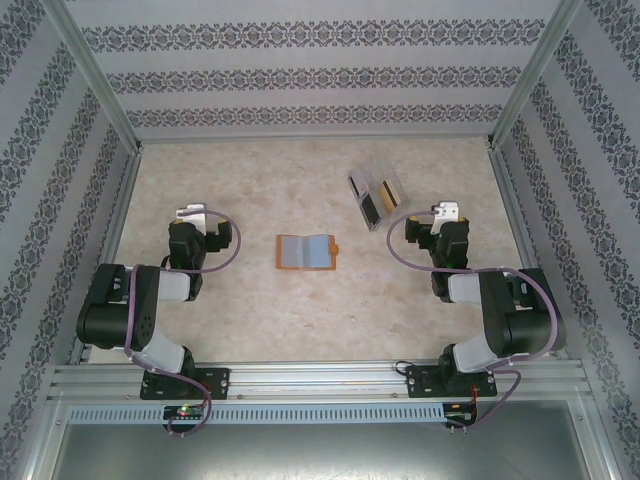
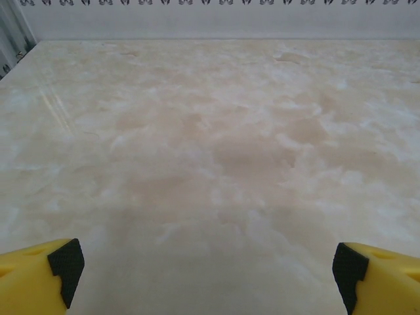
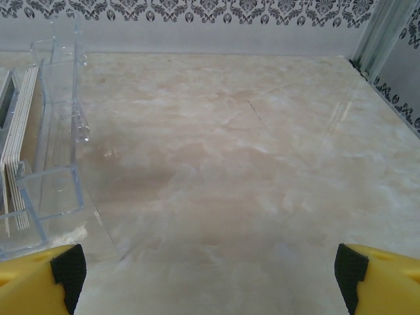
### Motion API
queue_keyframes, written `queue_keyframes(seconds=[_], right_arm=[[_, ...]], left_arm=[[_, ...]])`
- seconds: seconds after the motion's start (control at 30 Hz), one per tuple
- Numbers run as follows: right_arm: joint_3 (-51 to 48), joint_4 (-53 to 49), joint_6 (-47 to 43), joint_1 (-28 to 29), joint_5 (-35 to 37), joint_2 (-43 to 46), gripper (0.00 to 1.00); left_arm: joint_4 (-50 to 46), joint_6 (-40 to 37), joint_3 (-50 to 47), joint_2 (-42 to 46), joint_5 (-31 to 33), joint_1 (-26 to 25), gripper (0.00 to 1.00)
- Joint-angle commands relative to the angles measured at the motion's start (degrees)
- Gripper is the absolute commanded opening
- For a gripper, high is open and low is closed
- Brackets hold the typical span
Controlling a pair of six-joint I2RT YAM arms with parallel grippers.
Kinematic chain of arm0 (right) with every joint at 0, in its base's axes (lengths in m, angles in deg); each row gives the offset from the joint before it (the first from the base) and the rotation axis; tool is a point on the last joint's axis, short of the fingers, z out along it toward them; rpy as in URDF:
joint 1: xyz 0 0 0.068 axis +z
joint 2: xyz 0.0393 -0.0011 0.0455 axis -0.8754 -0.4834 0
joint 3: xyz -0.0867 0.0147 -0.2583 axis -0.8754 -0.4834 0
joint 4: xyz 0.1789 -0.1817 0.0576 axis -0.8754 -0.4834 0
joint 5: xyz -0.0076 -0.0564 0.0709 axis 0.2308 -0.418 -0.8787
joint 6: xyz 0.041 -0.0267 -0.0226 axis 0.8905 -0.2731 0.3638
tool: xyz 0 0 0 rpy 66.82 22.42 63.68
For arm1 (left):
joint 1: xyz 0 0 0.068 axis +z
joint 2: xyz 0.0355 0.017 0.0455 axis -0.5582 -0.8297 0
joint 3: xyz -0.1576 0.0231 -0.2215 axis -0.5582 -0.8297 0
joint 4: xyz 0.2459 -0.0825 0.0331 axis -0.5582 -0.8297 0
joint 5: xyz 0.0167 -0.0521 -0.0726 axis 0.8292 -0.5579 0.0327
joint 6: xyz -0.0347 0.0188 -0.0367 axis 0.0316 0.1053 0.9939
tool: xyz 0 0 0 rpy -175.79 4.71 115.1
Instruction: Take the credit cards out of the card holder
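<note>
- While both arms sit folded at the near edge, the left gripper (image 2: 207,274) has its yellow fingers (image 2: 39,281) spread wide with nothing between them. Bare marbled table (image 2: 210,144) runs ahead of it to the patterned back wall (image 2: 223,16).
- The right gripper (image 3: 207,274) is just as wide and empty. The clear plastic box (image 3: 56,177) stands near its left finger, and open tabletop stretches right to the metal corner post (image 3: 380,33).
- The card holder (image 1: 307,252) lies opened flat mid-table between the arms, apart from both, with its grey-blue pockets up and its tab to the right. I cannot tell whether the pockets hold anything.
- Dark and gold cards (image 1: 375,200) stand on edge inside the box, which is set diagonally behind and to the right of the holder.
- Any print on the cards or holder is too small to read.
</note>
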Motion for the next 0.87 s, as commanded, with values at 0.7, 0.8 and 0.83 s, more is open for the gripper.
queue_keyframes(seconds=[0.7,0.8,0.83], right_arm=[[1.18,0.36,0.92,-0.5,0.28,-0.41,0.98],[0.71,0.88,0.86,-0.5,0.11,-0.21,0.98],[-0.16,2.23,0.23,-0.5,-1.97,0.1,0.98]], left_arm=[[-2.57,-0.86,0.94,-0.37,0.79,-0.3,0.99],[-2.34,-0.86,0.86,-0.38,0.78,-0.25,0.99],[-2.34,-0.85,0.85,-0.37,0.79,-0.29,0.99]])
